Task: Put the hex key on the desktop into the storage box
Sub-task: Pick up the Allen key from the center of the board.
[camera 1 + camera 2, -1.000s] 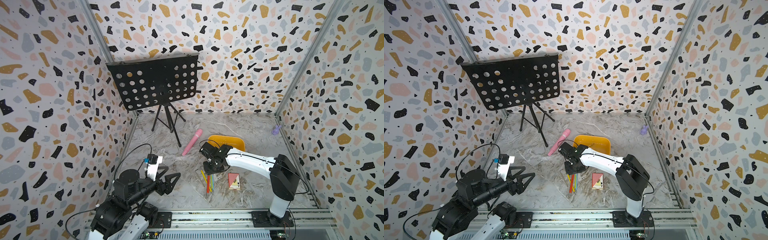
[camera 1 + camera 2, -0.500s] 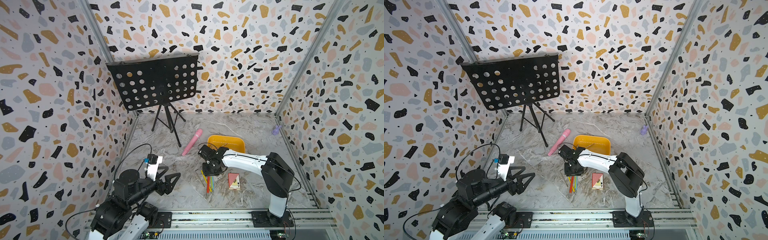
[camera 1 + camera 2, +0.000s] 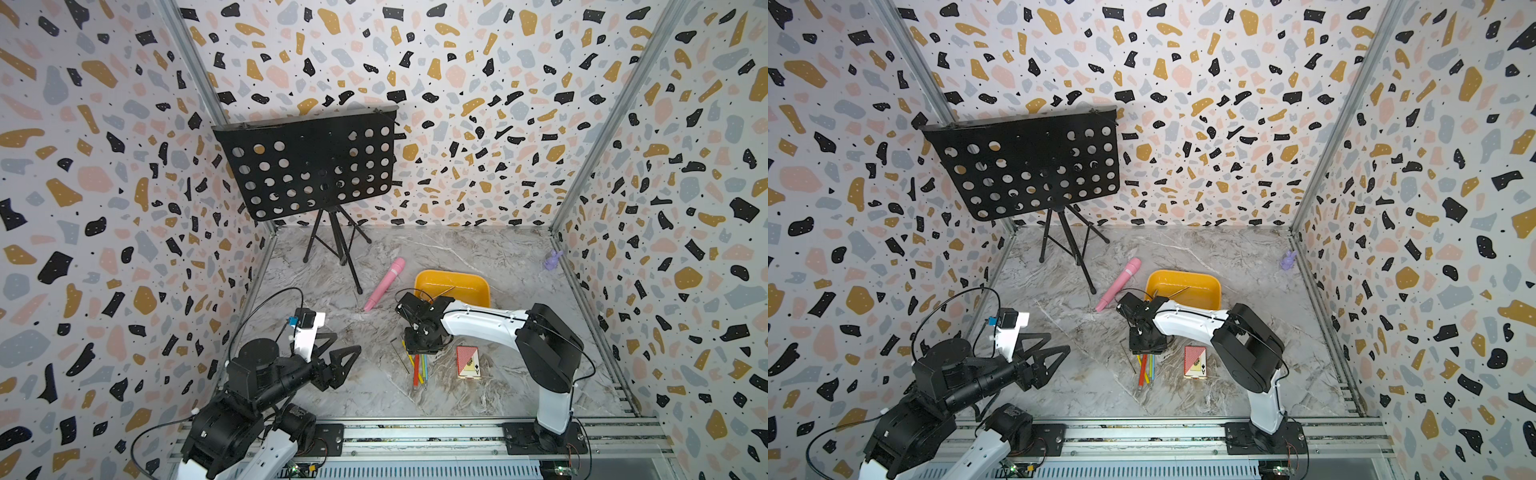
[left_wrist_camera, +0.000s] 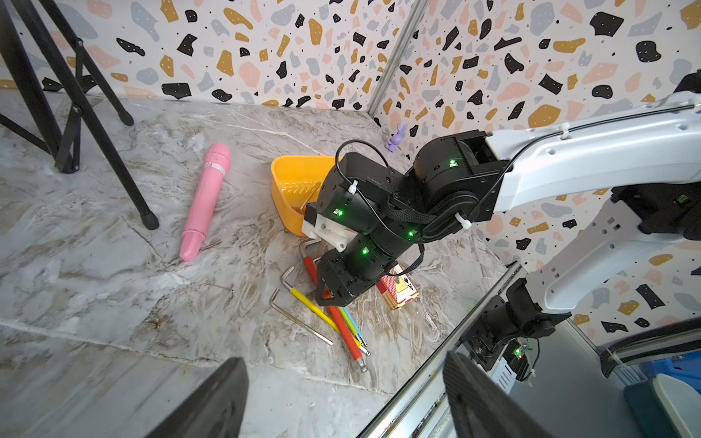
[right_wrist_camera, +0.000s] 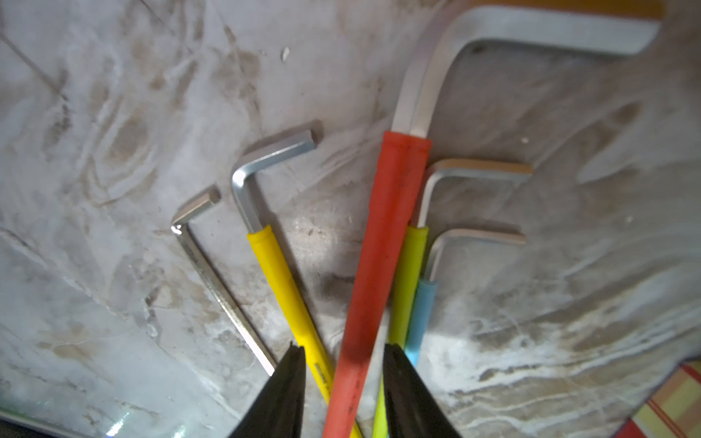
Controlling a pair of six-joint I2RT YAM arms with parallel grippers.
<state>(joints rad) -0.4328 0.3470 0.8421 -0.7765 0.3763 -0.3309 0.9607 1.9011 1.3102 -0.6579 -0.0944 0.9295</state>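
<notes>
Right jaws sit narrow, straddling the red-sleeved hex key (image 5: 381, 246) lying flat on the counter (image 5: 113, 113), with the yellow-sleeved key (image 5: 280, 280) crowding in. We can't tell if they're pinching. We reckon it's the grab. Next: squeeze red only, lift, carry to the storage box (image 3: 469, 286) close behind. Left jaws wide, idle.

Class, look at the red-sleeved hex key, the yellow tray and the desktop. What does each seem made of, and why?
Hex key: bright grey bend looks like steel; red sleeve looks like matt plastic or rubber. Tray: glossy plastic, with smooth rounded corners. Desktop: veined marble look, possibly only a printed surface.
</notes>
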